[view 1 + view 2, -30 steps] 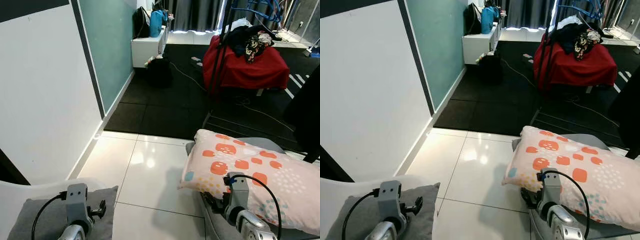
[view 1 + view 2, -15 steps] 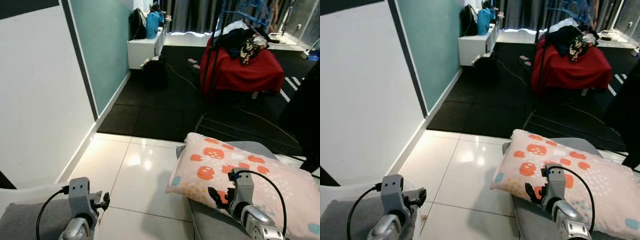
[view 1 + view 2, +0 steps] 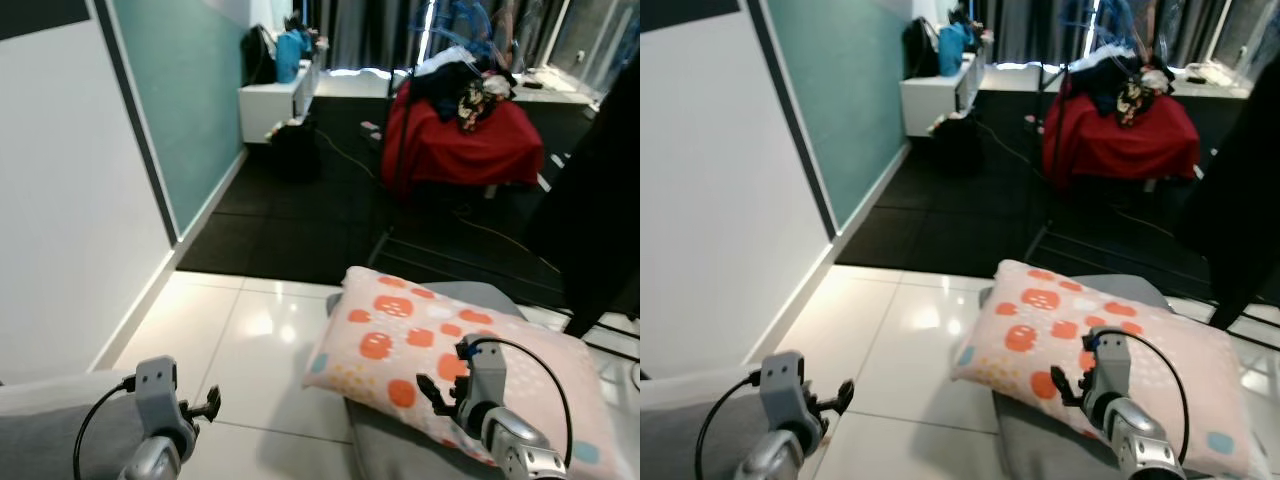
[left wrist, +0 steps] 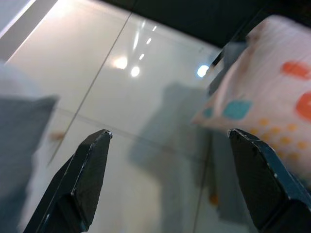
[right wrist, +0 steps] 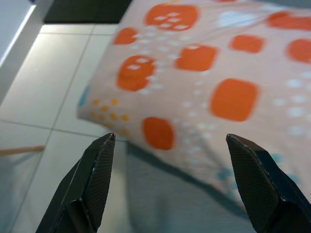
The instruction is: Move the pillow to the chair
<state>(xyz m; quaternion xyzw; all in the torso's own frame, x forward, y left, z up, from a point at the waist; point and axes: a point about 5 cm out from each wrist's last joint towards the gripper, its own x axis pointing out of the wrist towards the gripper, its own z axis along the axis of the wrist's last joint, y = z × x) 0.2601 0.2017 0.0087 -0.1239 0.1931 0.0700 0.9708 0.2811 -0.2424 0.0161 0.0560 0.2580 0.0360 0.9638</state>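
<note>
The pillow [image 3: 440,345], pale pink with orange spots, lies on a low grey seat [image 3: 395,450] at my right. My right gripper [image 3: 432,390] hovers open over the pillow's near edge, and its wrist view shows the orange-spotted pillow [image 5: 204,73] between the spread fingers [image 5: 99,160]. At my lower left is a grey cushion on a white chair [image 3: 50,430]. My left gripper [image 3: 205,405] hangs open beside it over the white tiles [image 4: 121,97], holding nothing. The pillow's corner [image 4: 262,97] lies off to one side of that wrist view.
A white and teal wall [image 3: 70,190] runs along my left. Beyond the tiles lies a black mat [image 3: 300,220] with cables, a black bag [image 3: 295,150], a white cabinet [image 3: 272,95] and a red-covered heap with clothes [image 3: 460,135]. A dark cloth [image 3: 600,210] hangs at the right.
The whole picture has slid left, so the camera has turned right. The pillow still lies on the grey seat. Both grippers stay open.
</note>
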